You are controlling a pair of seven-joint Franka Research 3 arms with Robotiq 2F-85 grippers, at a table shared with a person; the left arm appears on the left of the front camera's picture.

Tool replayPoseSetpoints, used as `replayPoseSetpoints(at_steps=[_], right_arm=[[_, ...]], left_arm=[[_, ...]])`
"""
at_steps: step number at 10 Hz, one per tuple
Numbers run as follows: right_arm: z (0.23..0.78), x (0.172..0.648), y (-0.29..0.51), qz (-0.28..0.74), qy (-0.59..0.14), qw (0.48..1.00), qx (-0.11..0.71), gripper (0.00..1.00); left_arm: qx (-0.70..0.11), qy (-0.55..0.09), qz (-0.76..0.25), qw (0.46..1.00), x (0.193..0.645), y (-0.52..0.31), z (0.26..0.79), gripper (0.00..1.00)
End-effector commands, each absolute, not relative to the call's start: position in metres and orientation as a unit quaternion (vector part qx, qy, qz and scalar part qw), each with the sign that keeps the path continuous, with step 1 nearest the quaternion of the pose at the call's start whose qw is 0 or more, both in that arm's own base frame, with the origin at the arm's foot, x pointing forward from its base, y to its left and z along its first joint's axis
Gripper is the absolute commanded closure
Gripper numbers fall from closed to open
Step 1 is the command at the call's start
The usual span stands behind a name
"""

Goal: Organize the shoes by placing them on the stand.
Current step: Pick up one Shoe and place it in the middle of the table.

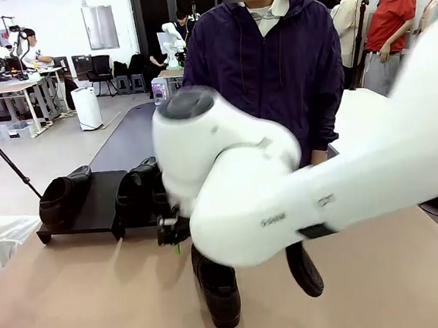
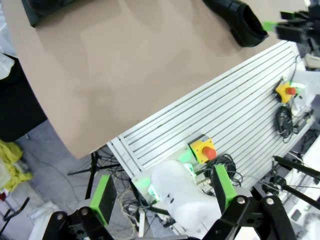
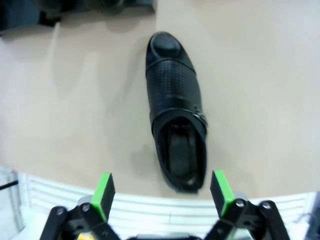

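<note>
The right arm (image 1: 298, 179) sweeps across the middle of the table, big and blurred, hiding much of the person in the dark jacket (image 1: 271, 58) at the far side. Its gripper (image 3: 162, 192) hangs over a black shoe (image 3: 175, 135) lying flat on the tan table (image 3: 260, 75), toe pointing away, opening facing up. The jaws are spread wide, green pads on either side of the heel end, touching nothing.

From the front, that shoe (image 1: 220, 292) peeks out under the arm.

Over at the back left sits the low black stand (image 1: 98, 203). One shoe (image 1: 63, 198) rests on its left end, two more (image 1: 140, 191) at its right end.

The left gripper (image 2: 162, 200) is off the table edge, above the slotted metal frame (image 2: 240, 115), jaws spread and empty.
</note>
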State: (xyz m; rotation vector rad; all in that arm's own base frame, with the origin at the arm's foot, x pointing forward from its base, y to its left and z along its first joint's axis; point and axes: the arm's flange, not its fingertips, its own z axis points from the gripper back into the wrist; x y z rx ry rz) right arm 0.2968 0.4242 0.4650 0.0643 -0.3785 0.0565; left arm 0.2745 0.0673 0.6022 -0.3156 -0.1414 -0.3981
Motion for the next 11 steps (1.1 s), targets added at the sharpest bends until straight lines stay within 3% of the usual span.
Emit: replayPoseSetpoints(at_steps=[1, 4, 5, 8, 10, 11], right_arm=[[0.532, 0.274, 0.340, 0.041, -0.165, 0.985, 0.034, 0.00], [0.592, 0.268, 0.188, 0.080, -0.063, 0.981, 0.163, 0.00], [0.598, 0.265, 0.145, 0.066, -0.061, 0.976, 0.199, 0.00], [0.589, 0.253, 0.040, 0.005, -0.095, 0.973, 0.211, 0.00], [0.575, 0.244, 0.029, -0.018, -0.150, 0.965, 0.216, 0.00], [0.596, 0.249, 0.025, -0.005, -0.091, 0.972, 0.219, 0.00]], left_arm=[[-0.162, -0.068, -0.196, 0.965, 0.274, 0.067, 0.604, 0.00], [-0.162, -0.068, -0.196, 0.965, 0.274, 0.067, 0.604, 0.00], [-0.162, -0.068, -0.196, 0.965, 0.274, 0.067, 0.604, 0.00], [-0.162, -0.068, -0.196, 0.965, 0.274, 0.067, 0.604, 0.00], [-0.162, -0.068, -0.196, 0.965, 0.274, 0.067, 0.604, 0.00], [-0.162, -0.068, -0.196, 0.965, 0.274, 0.067, 0.604, 0.00]])
